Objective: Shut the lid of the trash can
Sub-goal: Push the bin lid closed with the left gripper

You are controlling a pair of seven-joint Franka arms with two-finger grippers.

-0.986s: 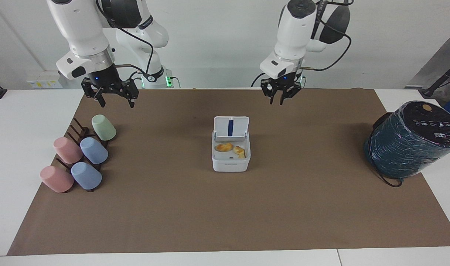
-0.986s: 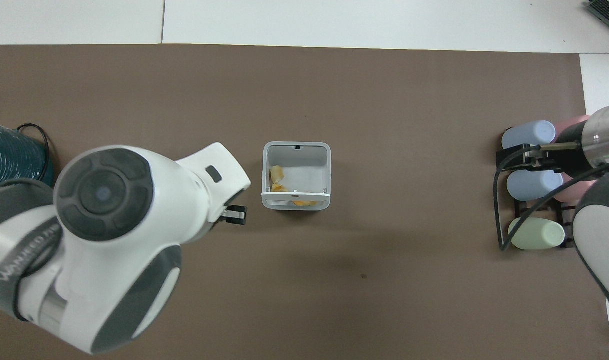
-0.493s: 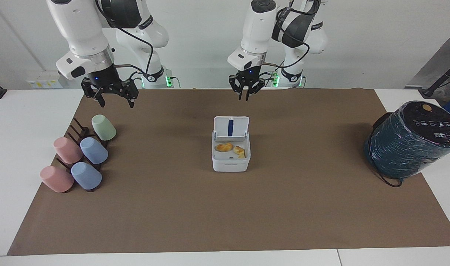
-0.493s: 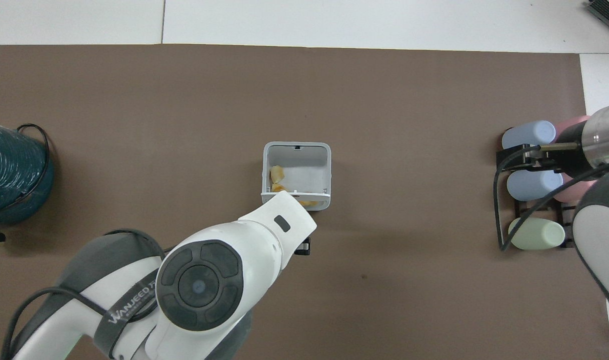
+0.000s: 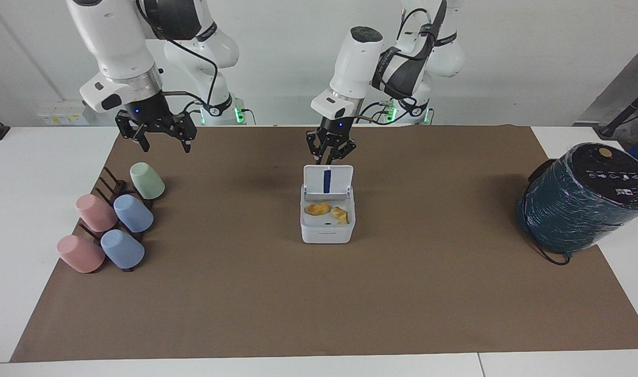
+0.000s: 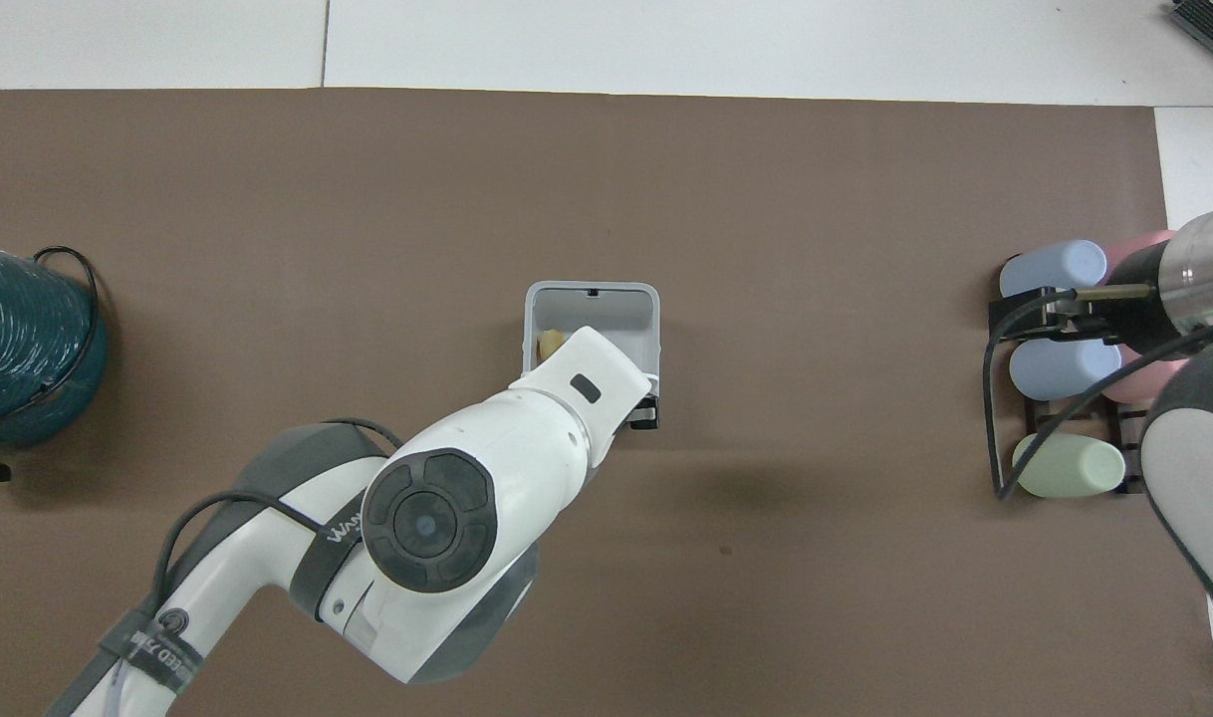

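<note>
Trash can (image 5: 327, 225) sits mid-mat on the brown mat (image 5: 319, 293), roughly centred between the two arms' ends of the table. Lid (image 5: 328, 181) stands upright on its hinge at the robot-side rim, at 12 o'clock of the can in the facing view; the blue stripe on its inner face shows. Inside the can: orange-yellow scraps (image 5: 325, 211).

Left gripper (image 5: 330, 158) hangs just above the top edge of the lid, at 12 o'clock of it in the facing view, fingers pointing down. Fingers look close together with nothing between them. Contact with the lid: cannot tell. In the overhead view the left arm's wrist covers the robot-side part of the can (image 6: 592, 309).

Right gripper (image 5: 164, 147) waits in the air over the mat's robot-side edge at the right arm's end, at 12 o'clock of the cup rack (image 5: 112, 191). Fingers spread wide, holding nothing.

Rack holds a green cup (image 5: 147, 180), two blue cups (image 5: 133, 213) and two pink cups (image 5: 96, 212), all lying tilted. A teal wrapped cylinder (image 5: 581, 201) stands at the left arm's end, at 3 o'clock of the can in the facing view, well apart from it.
</note>
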